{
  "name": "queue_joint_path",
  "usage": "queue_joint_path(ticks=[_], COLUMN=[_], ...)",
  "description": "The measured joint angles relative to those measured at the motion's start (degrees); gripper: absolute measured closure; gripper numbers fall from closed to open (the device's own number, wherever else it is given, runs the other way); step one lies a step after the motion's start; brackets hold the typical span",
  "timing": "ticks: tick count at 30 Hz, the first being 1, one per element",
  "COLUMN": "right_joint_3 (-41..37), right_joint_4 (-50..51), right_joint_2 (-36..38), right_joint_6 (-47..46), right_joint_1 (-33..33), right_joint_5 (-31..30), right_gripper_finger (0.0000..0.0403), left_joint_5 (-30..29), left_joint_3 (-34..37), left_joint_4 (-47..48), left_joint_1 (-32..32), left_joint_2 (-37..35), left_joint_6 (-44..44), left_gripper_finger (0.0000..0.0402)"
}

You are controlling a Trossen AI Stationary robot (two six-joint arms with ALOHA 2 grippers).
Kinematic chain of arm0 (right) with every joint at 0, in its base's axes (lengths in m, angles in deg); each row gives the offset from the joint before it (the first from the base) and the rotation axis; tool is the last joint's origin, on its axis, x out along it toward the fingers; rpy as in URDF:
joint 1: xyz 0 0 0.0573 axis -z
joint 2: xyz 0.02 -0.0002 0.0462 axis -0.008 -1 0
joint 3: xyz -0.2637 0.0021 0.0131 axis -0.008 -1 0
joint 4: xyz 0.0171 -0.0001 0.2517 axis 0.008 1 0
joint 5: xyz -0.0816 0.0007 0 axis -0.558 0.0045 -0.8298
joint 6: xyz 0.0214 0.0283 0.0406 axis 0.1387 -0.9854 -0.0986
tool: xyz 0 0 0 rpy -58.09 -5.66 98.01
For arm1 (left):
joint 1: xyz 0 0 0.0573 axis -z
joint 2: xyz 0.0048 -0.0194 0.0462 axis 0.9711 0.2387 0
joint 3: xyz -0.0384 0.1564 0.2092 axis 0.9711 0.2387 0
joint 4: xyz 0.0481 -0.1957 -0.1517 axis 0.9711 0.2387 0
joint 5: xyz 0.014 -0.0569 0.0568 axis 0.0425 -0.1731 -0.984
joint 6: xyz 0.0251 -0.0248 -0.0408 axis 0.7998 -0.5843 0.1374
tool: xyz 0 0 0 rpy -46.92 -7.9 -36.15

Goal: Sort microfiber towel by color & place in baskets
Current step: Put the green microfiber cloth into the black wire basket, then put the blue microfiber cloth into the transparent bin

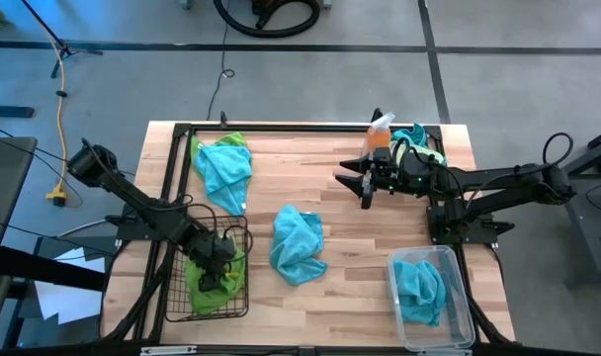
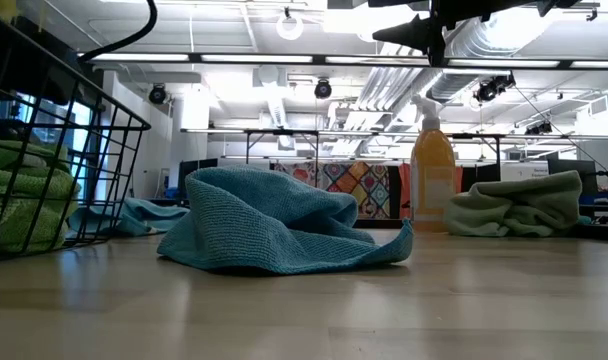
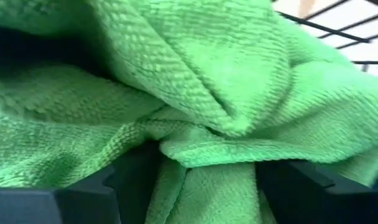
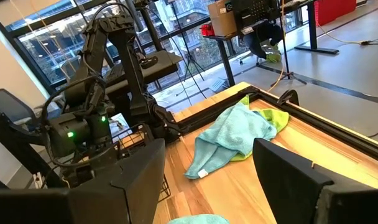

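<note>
green towel (image 3: 195, 118) lies in the black wire basket (image 1: 236, 302) between the left gripper's (image 1: 219, 259) parted fingers, and could snag and lift out; right gripper (image 1: 364, 186) hovers open.

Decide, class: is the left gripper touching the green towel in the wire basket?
Touching. In the left wrist view, the green towel bunches between the left gripper's spread fingers and lies against them, inside the wire basket.

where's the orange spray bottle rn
In the high view the orange spray bottle stands at the table's far edge on the right side, beside a green and blue towel heap, just behind the right gripper.
</note>
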Motion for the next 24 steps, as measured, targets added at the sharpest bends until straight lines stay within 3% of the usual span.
queue_joint_path(ticks=[11,24], right_joint_3=[0.0,0.0], right_joint_4=[0.0,0.0], right_joint_2=[0.0,0.0], right_joint_6=[0.0,0.1], right_joint_1=[0.0,0.0], right_joint_5=[0.0,0.0], right_gripper_finger=[0.0162,0.0162], left_joint_5=[7.7,-0.8], left_joint_3=[-8.4,-22.5], left_joint_4=[7.4,30.0], left_joint_1=[0.0,-1.5], left_joint_2=[0.0,-3.5], left_joint_6=[2.6,11.1], left_gripper_finger=[0.0144,0.0144])
